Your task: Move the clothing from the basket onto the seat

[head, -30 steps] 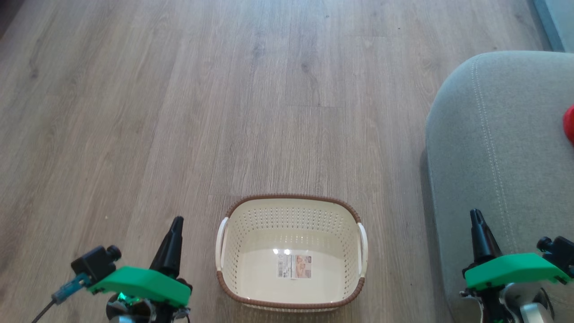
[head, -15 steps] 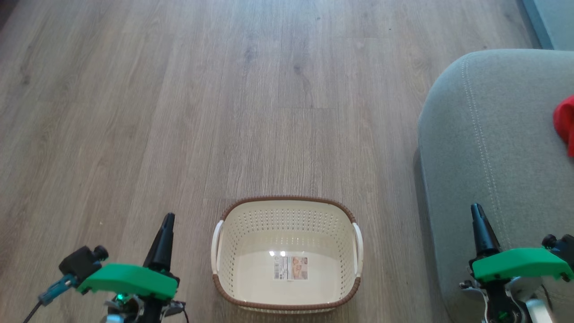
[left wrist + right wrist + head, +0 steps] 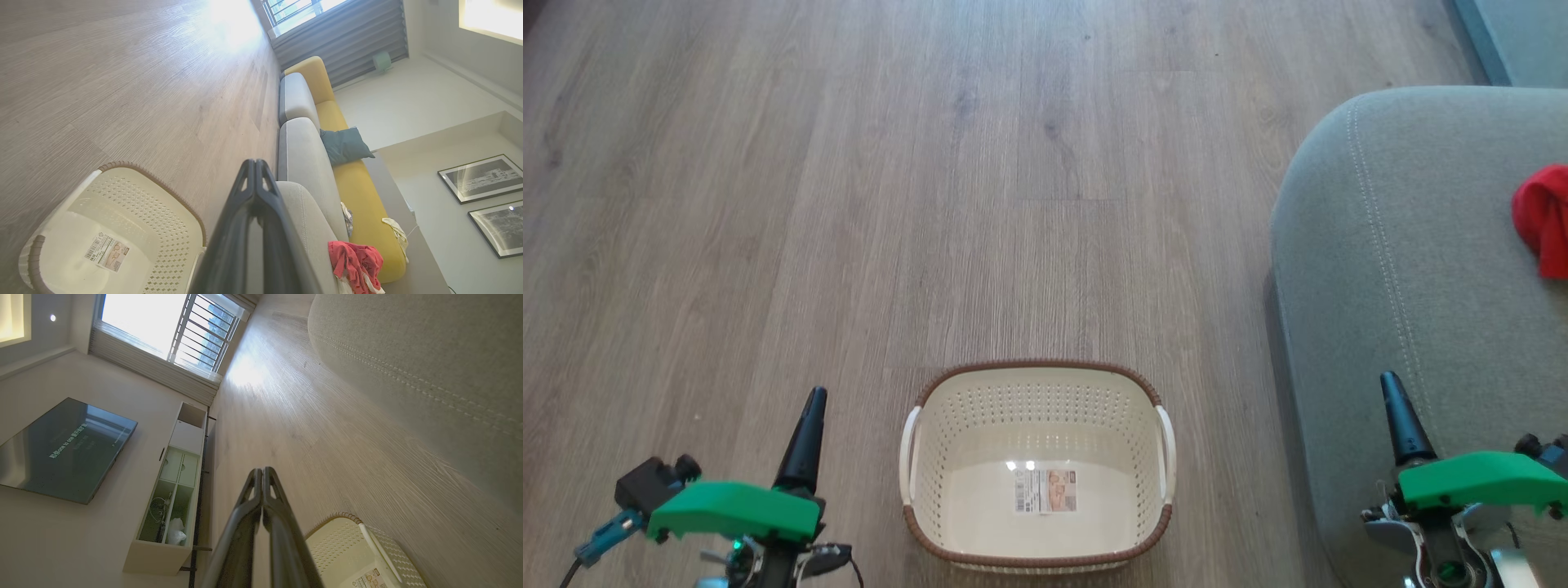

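Clothing (image 3: 1543, 219): red heap on the seat (image 3: 1413, 269), well ahead of the right gripper (image 3: 1389, 382) and off to its right, not near either set of jaws. Left wrist view shows the same heap w/ white bits in it; can't tell the garments apart there. Basket (image 3: 1033, 366) sits on the wood floor (image 3: 849, 204) between the two grippers, a bit nearer the left gripper (image 3: 815, 395). It's empty, only the label (image 3: 1045, 490) on its bottom.

Change vs 1 s ago: whole head pic has slid left, basket + seat + floor together, so the camera turned and the things didn't move. Result: more of the red is in frame now; before, just a sliver at the right edge.

Jaws: both sets pinched tip to tip, holding nothing, clear in both wrist views.

Meaning, imo: nothing left to lift out and the clothing is already on the seat, so the task looks done. The turn reads as a check on the drop.
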Robot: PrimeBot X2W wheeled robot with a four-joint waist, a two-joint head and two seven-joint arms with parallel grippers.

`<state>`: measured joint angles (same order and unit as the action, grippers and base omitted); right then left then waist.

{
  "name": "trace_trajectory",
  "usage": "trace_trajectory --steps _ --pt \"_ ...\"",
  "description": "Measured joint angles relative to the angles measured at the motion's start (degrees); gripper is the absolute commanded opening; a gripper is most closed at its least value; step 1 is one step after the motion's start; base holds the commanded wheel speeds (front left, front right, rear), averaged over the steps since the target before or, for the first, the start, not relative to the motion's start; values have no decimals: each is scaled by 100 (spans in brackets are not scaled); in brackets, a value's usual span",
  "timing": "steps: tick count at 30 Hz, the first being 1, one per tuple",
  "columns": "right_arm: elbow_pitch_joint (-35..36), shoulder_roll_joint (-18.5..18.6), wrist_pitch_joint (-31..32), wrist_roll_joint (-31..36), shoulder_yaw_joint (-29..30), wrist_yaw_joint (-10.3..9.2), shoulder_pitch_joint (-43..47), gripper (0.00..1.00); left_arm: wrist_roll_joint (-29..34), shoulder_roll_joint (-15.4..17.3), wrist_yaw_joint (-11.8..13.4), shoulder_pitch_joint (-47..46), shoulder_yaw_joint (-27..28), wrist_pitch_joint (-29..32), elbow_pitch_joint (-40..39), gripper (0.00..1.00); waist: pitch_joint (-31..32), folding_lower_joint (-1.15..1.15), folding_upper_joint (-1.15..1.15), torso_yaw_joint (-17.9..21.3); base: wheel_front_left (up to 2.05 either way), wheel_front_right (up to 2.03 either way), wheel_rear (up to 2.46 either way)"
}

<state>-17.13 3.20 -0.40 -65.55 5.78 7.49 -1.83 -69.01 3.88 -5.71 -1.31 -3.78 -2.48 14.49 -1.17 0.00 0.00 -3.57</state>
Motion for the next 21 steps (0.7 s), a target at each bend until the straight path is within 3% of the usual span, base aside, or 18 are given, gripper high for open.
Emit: trace_trajectory --steps 21 --pt "46 -7 328 -1300 107 0 -32 0 -1233 -1 -74 -118 248 348 64 0 49 0 0 180 0 0 0"
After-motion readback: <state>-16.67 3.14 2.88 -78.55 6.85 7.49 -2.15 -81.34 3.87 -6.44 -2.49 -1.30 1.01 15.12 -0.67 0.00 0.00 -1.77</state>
